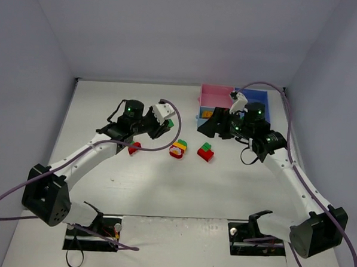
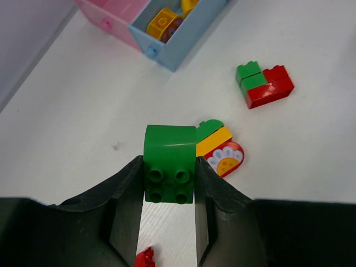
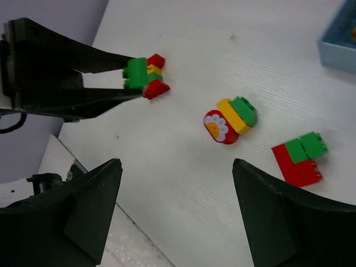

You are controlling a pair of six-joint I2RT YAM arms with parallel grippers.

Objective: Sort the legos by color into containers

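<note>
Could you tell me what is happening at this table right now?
The left gripper is shut on a green brick. The right gripper hangs open and empty. A flower-printed clump and a green-red clump lie on the table, and yellow-orange bricks sit in the light blue tray.

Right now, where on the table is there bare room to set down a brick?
Crowded: the middle, around the red-yellow-green flower brick clump and green-red brick clump. Bare white tabletop lies between those and the near edge, and far-left beyond the left claw.
</note>
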